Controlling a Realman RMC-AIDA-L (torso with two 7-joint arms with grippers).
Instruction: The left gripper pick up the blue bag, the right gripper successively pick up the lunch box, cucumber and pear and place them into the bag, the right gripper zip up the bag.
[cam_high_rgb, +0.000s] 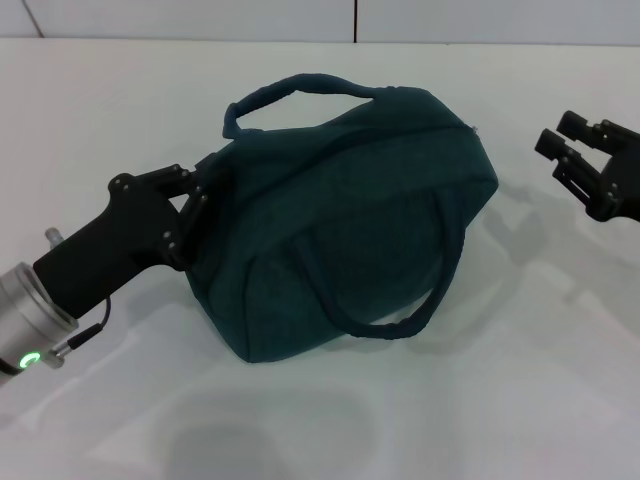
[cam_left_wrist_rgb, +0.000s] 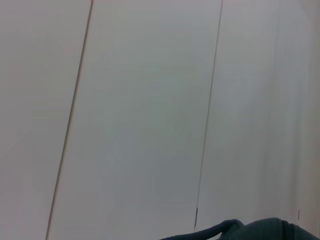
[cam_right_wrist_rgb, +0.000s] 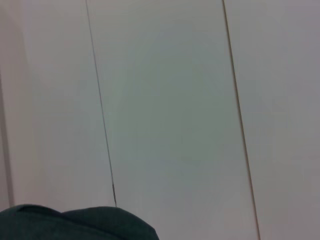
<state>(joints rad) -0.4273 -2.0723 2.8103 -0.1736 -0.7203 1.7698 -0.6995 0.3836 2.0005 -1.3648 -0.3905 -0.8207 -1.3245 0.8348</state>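
Observation:
The blue bag (cam_high_rgb: 350, 230) lies on the white table (cam_high_rgb: 520, 380), bulging and closed along its top, one rope handle arching at the back and one hanging down its front. My left gripper (cam_high_rgb: 197, 192) reaches in from the left and is shut on the fabric at the bag's left end. Off the bag's right end, my right gripper (cam_high_rgb: 558, 150) hovers apart from it, open and holding nothing. A sliver of the blue bag (cam_left_wrist_rgb: 260, 230) shows in the left wrist view, and another part of the blue bag (cam_right_wrist_rgb: 75, 225) in the right wrist view. The lunch box, cucumber and pear are out of view.
White wall panels (cam_high_rgb: 200, 18) with dark seams rise behind the table's far edge. Both wrist views mostly face these wall panels (cam_left_wrist_rgb: 150, 110).

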